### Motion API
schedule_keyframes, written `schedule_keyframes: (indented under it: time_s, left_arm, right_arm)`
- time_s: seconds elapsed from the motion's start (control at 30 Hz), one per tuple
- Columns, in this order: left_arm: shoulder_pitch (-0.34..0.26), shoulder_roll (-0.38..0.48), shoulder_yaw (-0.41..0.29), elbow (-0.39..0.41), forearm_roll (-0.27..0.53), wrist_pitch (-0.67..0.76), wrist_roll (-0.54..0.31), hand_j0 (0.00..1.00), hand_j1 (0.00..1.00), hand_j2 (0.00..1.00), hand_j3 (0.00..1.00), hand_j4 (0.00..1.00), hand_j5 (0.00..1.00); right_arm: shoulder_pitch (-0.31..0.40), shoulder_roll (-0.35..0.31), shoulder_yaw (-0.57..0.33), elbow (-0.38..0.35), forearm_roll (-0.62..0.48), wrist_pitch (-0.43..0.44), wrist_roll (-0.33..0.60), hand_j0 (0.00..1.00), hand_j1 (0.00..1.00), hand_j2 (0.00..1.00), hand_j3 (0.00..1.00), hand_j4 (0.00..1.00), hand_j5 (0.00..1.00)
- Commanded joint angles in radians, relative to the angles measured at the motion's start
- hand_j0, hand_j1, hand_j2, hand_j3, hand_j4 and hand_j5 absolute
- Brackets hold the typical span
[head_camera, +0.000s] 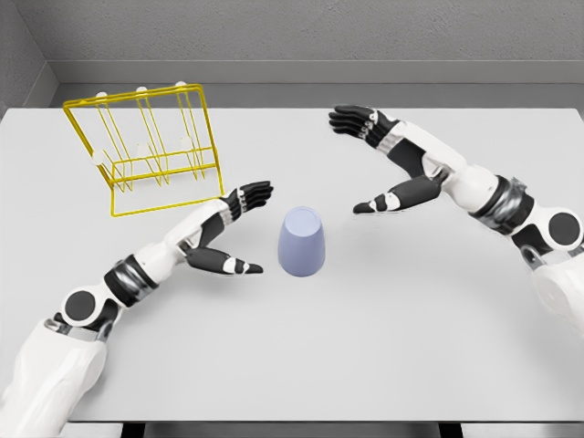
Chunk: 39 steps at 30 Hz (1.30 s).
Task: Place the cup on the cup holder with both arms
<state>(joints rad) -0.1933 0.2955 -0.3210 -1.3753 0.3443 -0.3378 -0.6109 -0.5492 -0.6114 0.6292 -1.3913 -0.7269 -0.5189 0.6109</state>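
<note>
The left hand (235, 230) lies just left of the cup (302, 242), fingers stretched out and thumb spread below them, gripping nothing; a small gap separates its thumb tip from the cup's side. The right hand (383, 160) hovers further back and to the right of the cup, well apart from it, equally spread wide with fingers extended and empty. The pale blue cup stands upside down near the middle of the white desk (365, 347). The yellow wire cup holder (146, 146) sits at the desk's far left, behind the left hand, holding nothing.
</note>
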Motion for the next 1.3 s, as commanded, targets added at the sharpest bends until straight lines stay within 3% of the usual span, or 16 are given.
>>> schedule_keyframes:
  time_s: [0.0, 0.17, 0.3, 0.37, 0.5, 0.53, 0.67, 1.27]
  left_arm:
    - [-0.002, -0.007, -0.003, 0.024, 0.005, 0.000, 0.000, 1.00, 1.00, 1.00, 1.00, 1.00, 1.00]
    - [-0.035, -0.039, -0.001, 0.128, 0.005, -0.009, 0.000, 1.00, 1.00, 1.00, 1.00, 1.00, 1.00]
    - [-0.037, -0.047, -0.001, 0.133, 0.005, -0.010, 0.000, 1.00, 1.00, 1.00, 1.00, 1.00, 1.00]
    - [-0.035, -0.048, -0.001, 0.131, 0.005, -0.010, 0.000, 1.00, 1.00, 1.00, 1.00, 1.00, 1.00]
    - [-0.035, -0.053, -0.003, 0.127, 0.005, -0.010, 0.000, 1.00, 1.00, 1.00, 1.00, 1.00, 1.00]
    - [-0.034, -0.055, -0.004, 0.125, 0.005, -0.010, 0.000, 1.00, 1.00, 1.00, 1.00, 1.00, 1.00]
    - [-0.029, -0.047, -0.024, 0.114, 0.005, -0.038, 0.000, 1.00, 1.00, 1.00, 1.00, 1.00, 1.00]
    - [-0.054, -0.059, -0.067, 0.099, 0.004, -0.037, 0.000, 1.00, 1.00, 1.00, 1.00, 1.00, 1.00]
  right_arm:
    - [-0.002, -0.036, 0.006, 0.001, -0.005, -0.079, 0.000, 1.00, 1.00, 1.00, 1.00, 1.00, 1.00]
    - [-0.009, -0.183, 0.035, 0.051, -0.003, -0.081, 0.000, 1.00, 1.00, 1.00, 1.00, 1.00, 1.00]
    - [-0.023, -0.264, 0.096, 0.052, 0.032, -0.081, 0.000, 1.00, 1.00, 1.00, 1.00, 1.00, 1.00]
    - [-0.057, -0.264, 0.090, 0.043, 0.170, -0.079, 0.000, 1.00, 1.00, 1.00, 1.00, 1.00, 1.00]
    - [-0.152, -0.268, 0.089, 0.034, 0.724, -0.092, -0.020, 1.00, 1.00, 1.00, 1.00, 1.00, 1.00]
    - [-0.164, -0.268, 0.090, 0.032, 0.793, -0.092, -0.072, 1.00, 1.00, 1.00, 1.00, 1.00, 1.00]
    - [-0.186, -0.297, 0.090, 0.034, 0.788, -0.092, -0.089, 1.00, 1.00, 1.00, 1.00, 1.00, 1.00]
    - [-0.178, -0.292, 0.086, 0.048, 0.788, -0.092, -0.091, 1.00, 1.00, 1.00, 1.00, 1.00, 1.00]
